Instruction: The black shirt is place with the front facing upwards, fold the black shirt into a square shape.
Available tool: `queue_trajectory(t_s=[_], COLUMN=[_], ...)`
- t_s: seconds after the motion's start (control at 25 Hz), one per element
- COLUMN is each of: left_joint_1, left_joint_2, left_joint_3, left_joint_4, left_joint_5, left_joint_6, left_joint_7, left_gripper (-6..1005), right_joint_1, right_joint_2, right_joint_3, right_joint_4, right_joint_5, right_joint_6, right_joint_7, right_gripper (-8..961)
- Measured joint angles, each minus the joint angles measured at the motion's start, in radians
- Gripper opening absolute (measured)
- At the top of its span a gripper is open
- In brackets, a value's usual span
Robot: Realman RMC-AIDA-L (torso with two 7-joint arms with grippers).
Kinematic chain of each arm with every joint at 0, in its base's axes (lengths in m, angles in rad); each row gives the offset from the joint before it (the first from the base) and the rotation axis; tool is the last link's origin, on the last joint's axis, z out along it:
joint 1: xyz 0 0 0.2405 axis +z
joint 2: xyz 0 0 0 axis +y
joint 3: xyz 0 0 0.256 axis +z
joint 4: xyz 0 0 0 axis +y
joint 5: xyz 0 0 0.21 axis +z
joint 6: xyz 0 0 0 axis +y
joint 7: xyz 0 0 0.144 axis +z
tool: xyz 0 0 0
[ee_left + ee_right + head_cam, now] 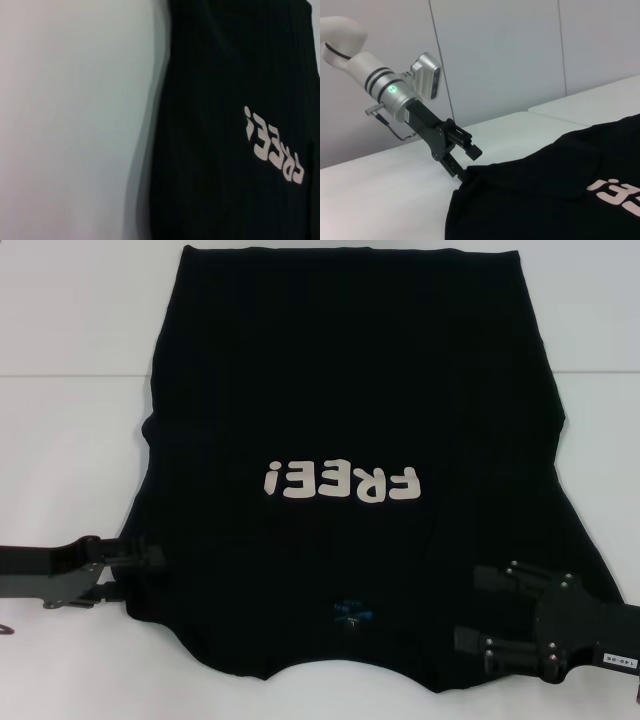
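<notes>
The white desk point(60, 440) carries everything here, and nearly all of its middle is covered by the black shirt point(350, 390), lying front up with its hem toward the far edge and its neck toward the near edge, where the robot stands. Not a single fold is in yet: the body is spread flat and wide, and the sleeves seem drawn in along the side edges, though that is hard to read on black cloth. So the task sits right at its start, and by my reckoning the side folds and the lengthwise fold that make a square are all left to do. The cream FREE! lettering point(342, 481) reads upside down from the head view, square in the middle of the chest, and the small blue neck label point(352, 613) shows just below it near the collar. Now the arms: the left tool point(135, 570) is at the shirt's shoulder edge by the near-left of the desk, fingers parted, the lower one touching the cloth edge in the right wrist view point(462, 157); nothing looks lifted. The right tool point(478, 610) lies over the opposite shoulder near the near-right corner, fingers spread wide, clamping nothing that I can make out.
</notes>
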Motion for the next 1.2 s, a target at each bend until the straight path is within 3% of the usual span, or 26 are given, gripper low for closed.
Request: queue_trajectory(t_s=[0.88,1.2], left_joint_1=[-0.013,-0.023], left_joint_2=[0.004,0.001], left_joint_3=[0.014,0.013], left_joint_4=[0.01,0.022], left_joint_5=[0.052,0.071], left_joint_6=[-0.04,-0.074], left_joint_7=[-0.014,-0.015], left_gripper=[867,556], right_joint_1=[-0.003,-0.001], right_joint_2=[0.0,-0.002], right_joint_3=[0.003,0.003], right_joint_4=[0.0,0.0], right_joint_5=[0.001,0.002], right_joint_6=[-0.011,-0.012], right_joint_7=[0.0,0.0], right_gripper=[857,856])
